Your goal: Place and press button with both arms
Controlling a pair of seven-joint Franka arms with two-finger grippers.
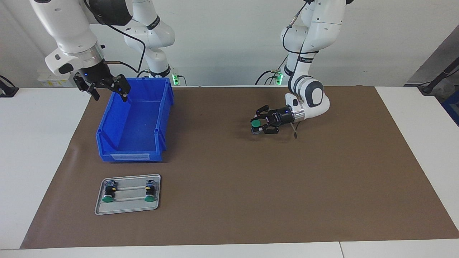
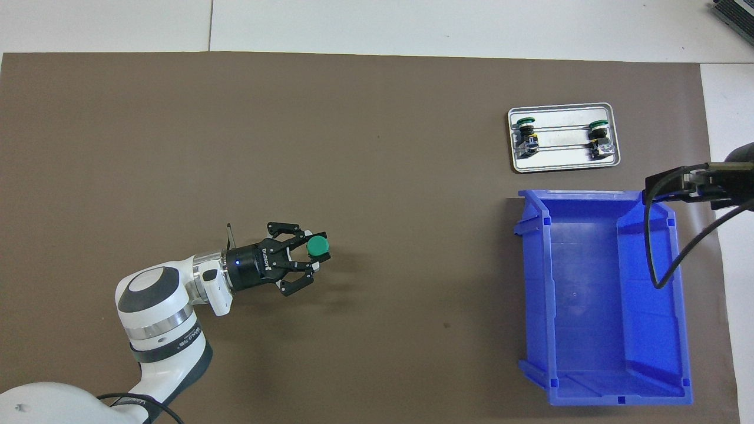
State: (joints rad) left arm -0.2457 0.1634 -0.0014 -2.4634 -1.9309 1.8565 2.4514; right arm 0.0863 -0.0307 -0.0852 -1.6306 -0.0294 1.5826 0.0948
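My left gripper [image 1: 256, 126] lies nearly level, low over the brown mat's middle, shut on the button [image 1: 255, 123]. In the overhead view the button's green cap [image 2: 318, 246] faces up between the fingertips. Its grey base hangs clear of the mat. My right gripper [image 1: 110, 94] hangs open and holds nothing, up in the air over the rim of the blue bin [image 1: 163, 118] on the side farthest from the robots.
The blue bin [image 2: 654, 282] is empty and stands toward the right arm's end of the table. Farther from the robots than the bin lies a grey metal tray [image 1: 129, 207] holding two more green-capped buttons [image 1: 108, 191] on their sides.
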